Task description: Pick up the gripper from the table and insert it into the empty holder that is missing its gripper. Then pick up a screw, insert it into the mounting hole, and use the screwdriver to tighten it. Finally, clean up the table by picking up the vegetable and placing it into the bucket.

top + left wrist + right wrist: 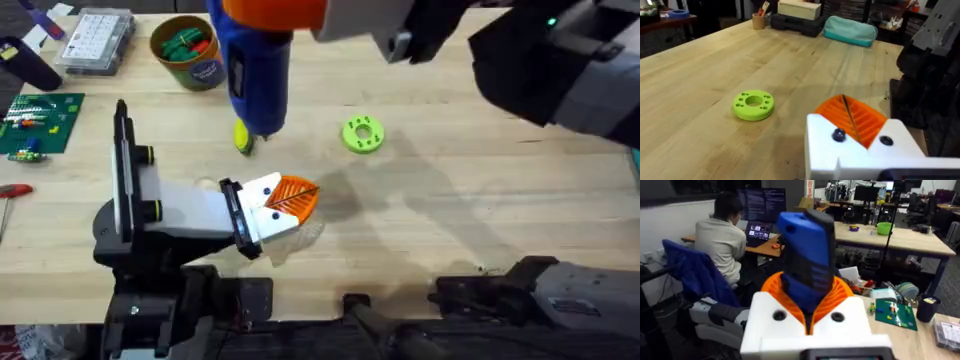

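I see the screwdriver (255, 75), a fat blue tube, high over the table (470, 220). My right gripper (810, 315) pinches it between its orange ribbed pads (782, 292). Its metal tip is hard to make out from above. It looks to sit right by the vegetable (243, 137), a small yellow lump with a green end. Nearer to me, my left arm hangs over the table, grey-white and smooth, with a black post. At its end sits the gripper (290, 196), orange and ribbed on a white block.

My left gripper (852, 125) has its pads pressed together, with just a thin dark line between them. A lime-green ring (362, 134) with small holes lies flat on the wood grain. The round bucket (188, 50) stands at the far edge.
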You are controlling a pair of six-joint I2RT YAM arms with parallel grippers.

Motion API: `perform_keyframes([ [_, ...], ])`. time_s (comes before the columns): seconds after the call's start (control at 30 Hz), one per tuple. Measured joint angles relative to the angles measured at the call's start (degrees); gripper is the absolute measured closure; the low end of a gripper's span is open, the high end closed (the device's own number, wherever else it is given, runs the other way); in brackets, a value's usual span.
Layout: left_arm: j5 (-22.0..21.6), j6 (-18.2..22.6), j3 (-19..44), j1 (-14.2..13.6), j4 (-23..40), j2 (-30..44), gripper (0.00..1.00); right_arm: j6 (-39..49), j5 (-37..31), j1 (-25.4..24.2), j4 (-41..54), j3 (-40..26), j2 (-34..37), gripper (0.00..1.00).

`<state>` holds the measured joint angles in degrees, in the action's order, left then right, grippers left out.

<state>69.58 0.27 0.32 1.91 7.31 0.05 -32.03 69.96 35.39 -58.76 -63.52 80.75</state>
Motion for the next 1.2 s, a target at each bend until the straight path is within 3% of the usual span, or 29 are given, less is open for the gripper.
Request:
perform_keyframes([
  [0.47, 0.02, 0.00, 0.00, 0.00, 0.00, 0.00, 0.997, 1.86, 0.02, 3.46, -5.92, 6.12, -0.02, 0.991],
  [1.2, 0.00, 0.00, 0.00, 0.00, 0.00, -0.02, 0.997, 3.36, 0.04, 3.88, -5.95, 7.11, 0.00, 0.991],
])
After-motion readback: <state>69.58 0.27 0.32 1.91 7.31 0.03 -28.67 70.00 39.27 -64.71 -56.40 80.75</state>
